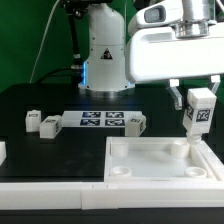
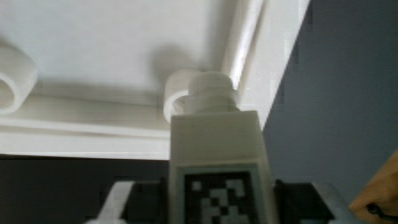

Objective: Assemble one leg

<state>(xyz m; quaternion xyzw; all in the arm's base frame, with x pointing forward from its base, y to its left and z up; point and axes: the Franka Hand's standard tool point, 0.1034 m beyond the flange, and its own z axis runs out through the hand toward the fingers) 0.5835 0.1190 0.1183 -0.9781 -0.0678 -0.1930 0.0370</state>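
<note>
My gripper (image 1: 199, 103) is shut on a leg (image 1: 199, 118), a small white block with a black-and-white tag, and holds it upright at the exterior view's right. The leg's lower end points at the far right corner socket (image 1: 191, 148) of the large white square panel (image 1: 150, 162). In the wrist view the held leg (image 2: 217, 160) fills the middle, its narrow tip at the round socket (image 2: 183, 93), with a dark finger (image 2: 299, 200) on each side. Whether the tip is inside the socket I cannot tell.
Several loose legs lie on the black table: two at the exterior view's left (image 1: 31, 121) (image 1: 47, 125) and one (image 1: 136, 123) beside the marker board (image 1: 101, 121). The robot base (image 1: 103, 55) stands behind. A second panel socket (image 2: 15, 80) shows in the wrist view.
</note>
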